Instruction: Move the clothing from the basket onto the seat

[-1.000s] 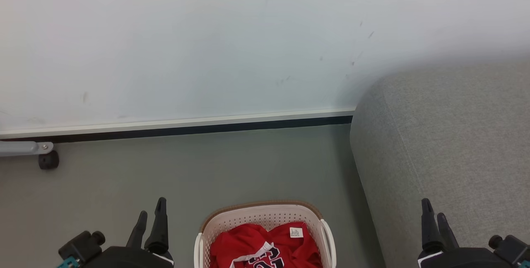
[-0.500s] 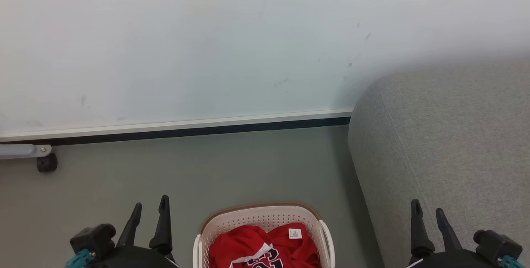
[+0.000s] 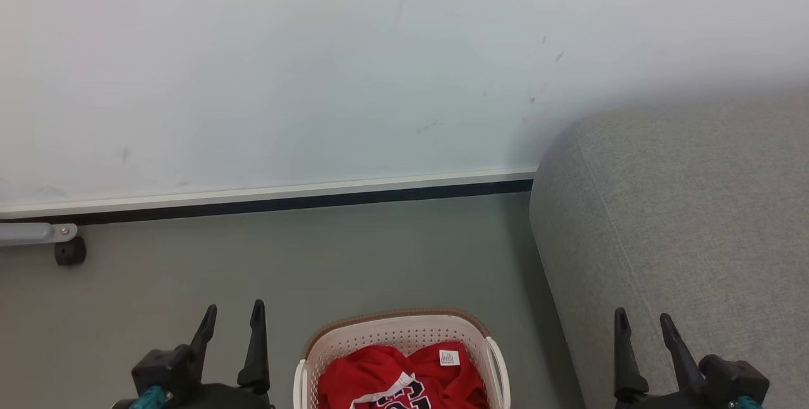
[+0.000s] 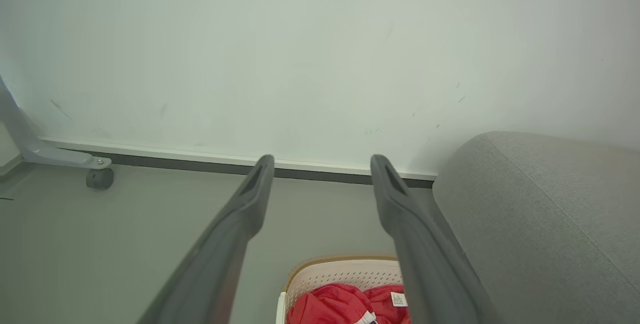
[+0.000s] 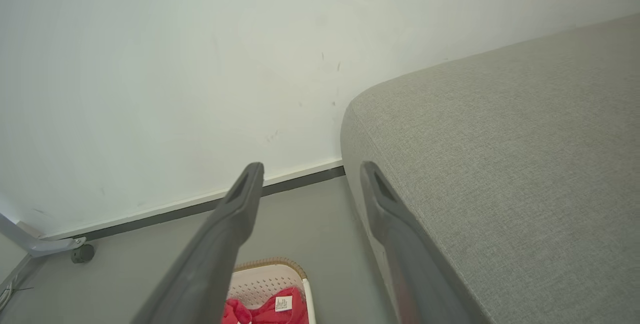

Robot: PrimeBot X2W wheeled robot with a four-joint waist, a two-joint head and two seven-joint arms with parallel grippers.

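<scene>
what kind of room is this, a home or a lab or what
Likely a living-room-style corner, maybe a staged test room: a grey upholstered seat beside a plain pale wall, a laundry basket of red clothing on the smooth grey floor, and a wheeled metal leg at the left.

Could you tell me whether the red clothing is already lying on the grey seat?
No, the red clothing lies inside the basket on the floor, beside the seat.

Floor [image 3: 379, 257]: grey-green, smooth. On it: cream perforated laundry basket [image 3: 404, 332], brown-rimmed; grey fabric sofa seat [image 3: 682, 207] near it; black caster [image 3: 69, 251] under grey metal leg [image 3: 31, 232], by the wall [image 3: 316, 80].
</scene>
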